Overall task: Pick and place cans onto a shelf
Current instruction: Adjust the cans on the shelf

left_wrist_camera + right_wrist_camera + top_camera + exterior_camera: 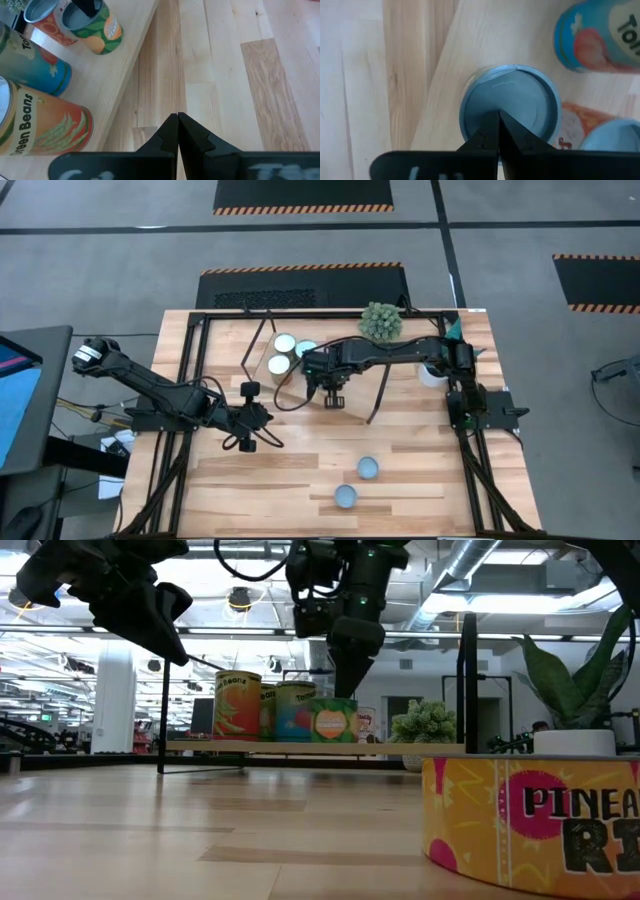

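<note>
High view: we are seeing several cans (284,343) already sitting on the shelf (262,340), two (368,468) waiting on the tabletop (420,460), while our right hand (332,399), nearly shut and empty, is hovering over the newest can (511,102).

Grey floor (120,270) with hazard-striped black mats (303,194) around the plank table (300,480); ceiling ducts (500,560) overhead.
</note>
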`<action>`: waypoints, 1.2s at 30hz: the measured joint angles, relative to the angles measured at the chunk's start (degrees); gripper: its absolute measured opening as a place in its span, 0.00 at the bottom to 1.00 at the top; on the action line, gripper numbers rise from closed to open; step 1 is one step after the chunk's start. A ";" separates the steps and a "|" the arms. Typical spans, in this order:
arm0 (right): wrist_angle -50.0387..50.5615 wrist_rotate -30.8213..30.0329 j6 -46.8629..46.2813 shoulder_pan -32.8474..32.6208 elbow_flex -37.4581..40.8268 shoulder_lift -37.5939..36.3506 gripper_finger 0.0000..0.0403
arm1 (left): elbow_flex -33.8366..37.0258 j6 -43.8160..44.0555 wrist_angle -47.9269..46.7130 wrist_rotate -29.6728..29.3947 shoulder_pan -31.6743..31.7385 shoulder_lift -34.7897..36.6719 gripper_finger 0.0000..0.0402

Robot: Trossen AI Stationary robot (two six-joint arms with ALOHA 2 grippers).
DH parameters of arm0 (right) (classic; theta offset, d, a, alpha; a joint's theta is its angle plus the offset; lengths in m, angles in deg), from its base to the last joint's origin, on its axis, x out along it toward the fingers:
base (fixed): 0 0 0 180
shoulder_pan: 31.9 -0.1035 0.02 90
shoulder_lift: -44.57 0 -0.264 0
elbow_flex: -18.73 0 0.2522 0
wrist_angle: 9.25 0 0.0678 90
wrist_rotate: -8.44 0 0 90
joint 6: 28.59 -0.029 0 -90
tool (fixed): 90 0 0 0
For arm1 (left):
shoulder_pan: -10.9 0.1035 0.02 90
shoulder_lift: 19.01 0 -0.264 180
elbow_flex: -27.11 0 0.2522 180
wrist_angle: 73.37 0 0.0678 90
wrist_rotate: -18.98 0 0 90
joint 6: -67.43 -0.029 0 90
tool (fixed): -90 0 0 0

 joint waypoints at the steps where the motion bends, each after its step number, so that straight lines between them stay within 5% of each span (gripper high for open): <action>1: 0.46 -0.53 -0.35 0.00 0.01 0.00 0.05 | 0.00 0.00 0.00 0.00 0.00 0.00 0.00; 24: 11.46 -3.64 -1.93 -3.80 -10.98 0.59 0.06 | 0.00 -1.21 -0.09 -0.55 -0.01 0.02 0.00; 32: 30.51 -6.82 -11.94 -7.74 -17.13 0.18 0.05 | 0.00 -1.16 -0.07 -1.32 -0.02 0.02 0.00; 36: 24.96 -10.61 -11.97 -9.95 -13.81 -2.67 0.05 | 0.00 -1.22 0.04 -1.51 -0.02 0.02 0.00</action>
